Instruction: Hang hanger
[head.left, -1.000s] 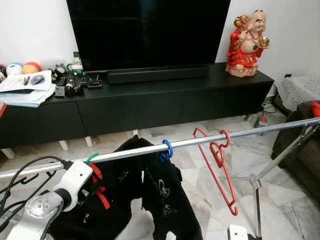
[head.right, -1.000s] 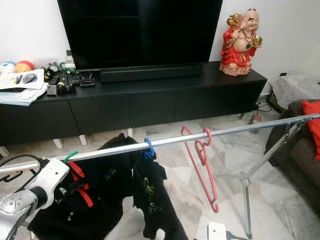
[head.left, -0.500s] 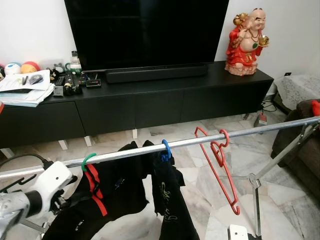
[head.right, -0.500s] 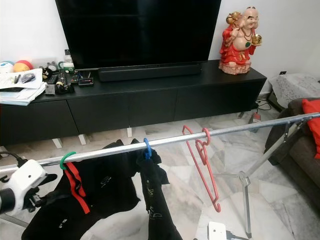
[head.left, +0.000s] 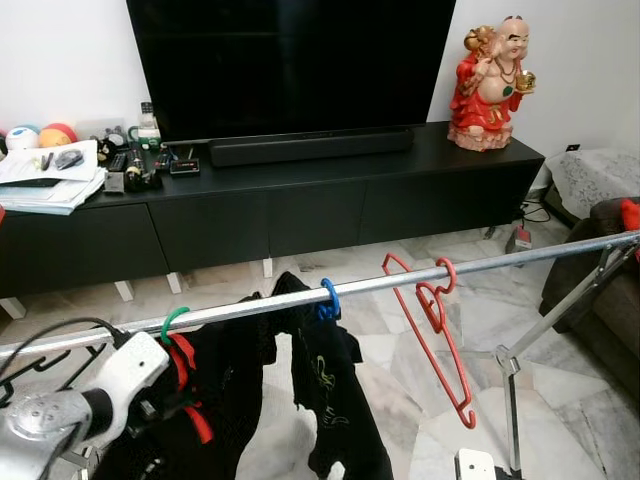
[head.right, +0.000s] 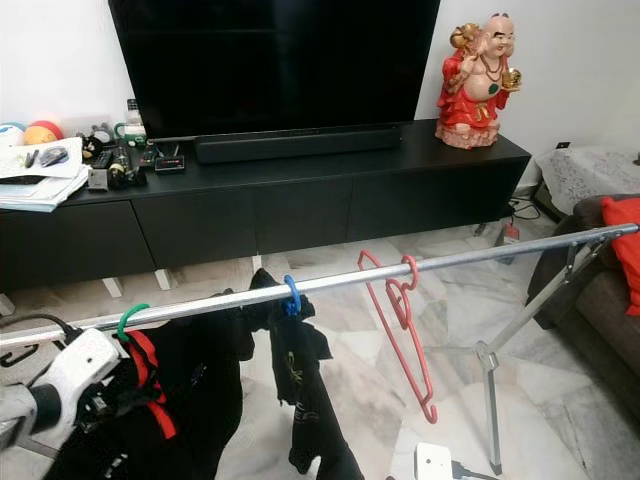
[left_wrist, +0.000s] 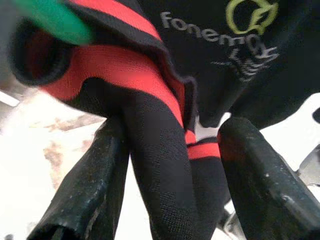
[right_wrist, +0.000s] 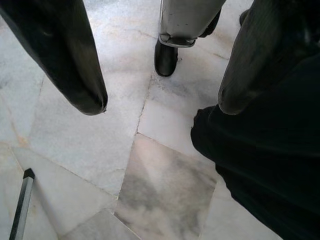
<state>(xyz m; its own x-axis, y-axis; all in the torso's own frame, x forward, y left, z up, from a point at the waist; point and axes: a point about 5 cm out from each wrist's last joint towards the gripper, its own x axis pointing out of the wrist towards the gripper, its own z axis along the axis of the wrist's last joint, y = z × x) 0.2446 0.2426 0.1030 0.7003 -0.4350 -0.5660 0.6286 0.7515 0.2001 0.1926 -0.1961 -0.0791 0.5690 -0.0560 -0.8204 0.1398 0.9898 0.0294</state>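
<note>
The green hanger (head.left: 174, 320) with its black-and-red garment (head.left: 215, 380) is hooked over the silver rail (head.left: 380, 284) near the rail's left end, where half a second ago the left gripper was already up at the garment. Now the left gripper (left_wrist: 170, 165) is just below the hook, its fingers (left_wrist: 82, 185) spread apart with a fold of the red-striped fabric lying between them, not pinched. In my judgement the hanging itself is done, and this is a tidy or a check of the drape. The hanger's long axis runs roughly along the rail, hook pointing up, garment falling straight down. Beside it hang a blue hanger (head.left: 331, 298) with dark clothing and a bare red hanger (head.left: 432, 335). The right gripper (right_wrist: 160, 100) hangs idle over the marble floor (right_wrist: 150, 190), fingers apart.
</note>
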